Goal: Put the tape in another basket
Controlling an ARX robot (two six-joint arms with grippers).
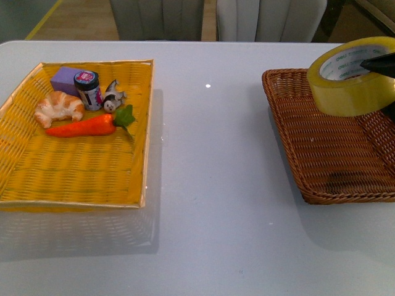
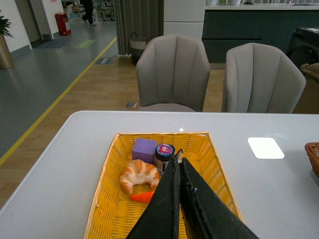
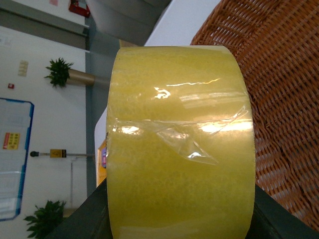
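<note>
On the far side of the table (image 1: 210, 203), the yellow tray (image 1: 37, 179) lies to the left and the basket (image 1: 333, 160) to the right, well apart. The left gripper (image 2: 178, 162) hangs on the near side of the tray with its fingers pressed together, holding nothing. The tape (image 1: 352, 77) is held tilted over the basket's far right part. The right gripper (image 1: 381, 83) is clamped across the tape's wall, one finger in the core. Whether the tape touches the weave cannot be told. Expect a light, stiff roll: the cardboard core resists squeezing. The glossy film (image 3: 179, 149) is likely slippery and shows a wrinkled loose flap. Grip through the core, as here.
</note>
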